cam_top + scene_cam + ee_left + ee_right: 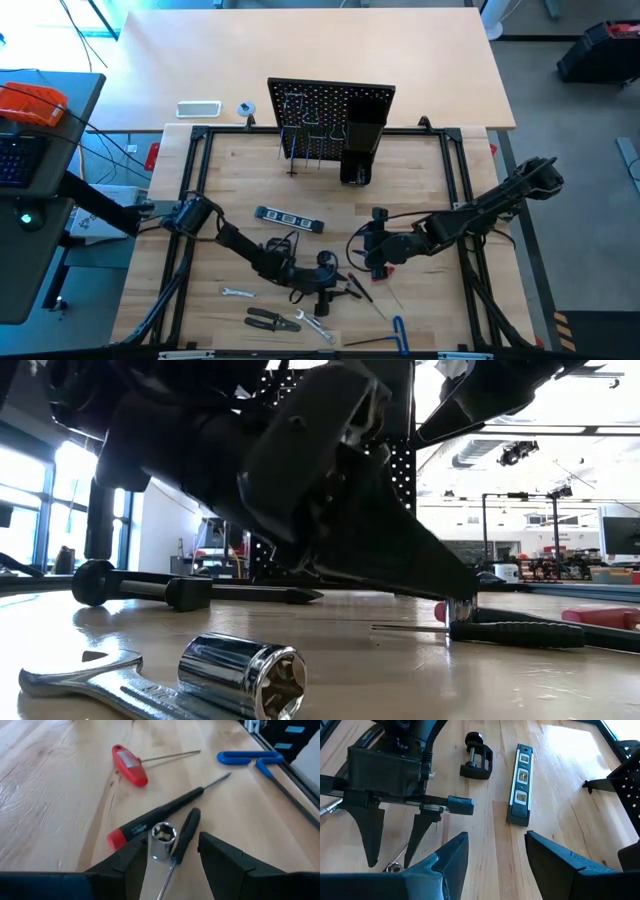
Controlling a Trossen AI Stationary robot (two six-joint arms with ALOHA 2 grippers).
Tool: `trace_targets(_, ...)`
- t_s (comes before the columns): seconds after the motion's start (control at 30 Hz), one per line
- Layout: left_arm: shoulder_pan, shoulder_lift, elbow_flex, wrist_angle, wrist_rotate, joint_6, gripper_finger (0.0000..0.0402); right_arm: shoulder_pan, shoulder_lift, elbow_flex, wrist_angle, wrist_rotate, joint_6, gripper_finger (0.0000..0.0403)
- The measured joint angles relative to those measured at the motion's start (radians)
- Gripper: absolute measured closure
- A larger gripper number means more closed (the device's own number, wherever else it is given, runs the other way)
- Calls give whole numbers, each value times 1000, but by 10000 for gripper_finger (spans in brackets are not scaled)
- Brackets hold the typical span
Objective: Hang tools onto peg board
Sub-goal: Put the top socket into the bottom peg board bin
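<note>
Chrome socket (162, 840) is standing on the table between the parted fingers of the left gripper (170, 865), awaiting closure, while the right gripper (496, 851) is waiting spread nearby, far from the peg board (332, 113).

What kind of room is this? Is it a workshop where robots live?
Probably a robotics lab or workshop. Hand tools such as a level lie on a wooden table, a black peg board stands at its back, and the low view shows a big open room with shelves behind.
</note>
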State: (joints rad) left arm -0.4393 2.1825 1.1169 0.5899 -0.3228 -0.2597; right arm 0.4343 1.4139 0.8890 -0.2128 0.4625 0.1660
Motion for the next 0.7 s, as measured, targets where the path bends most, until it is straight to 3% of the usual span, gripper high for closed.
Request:
trace_targets(0.33, 3, 7, 16, -22, -18, -25, 233, 0, 0, 0, 0, 4, -7, 210)
trace_targets(0.7, 14, 55, 73, -46, 15, -27, 270, -2, 0, 0, 3, 3, -7, 210)
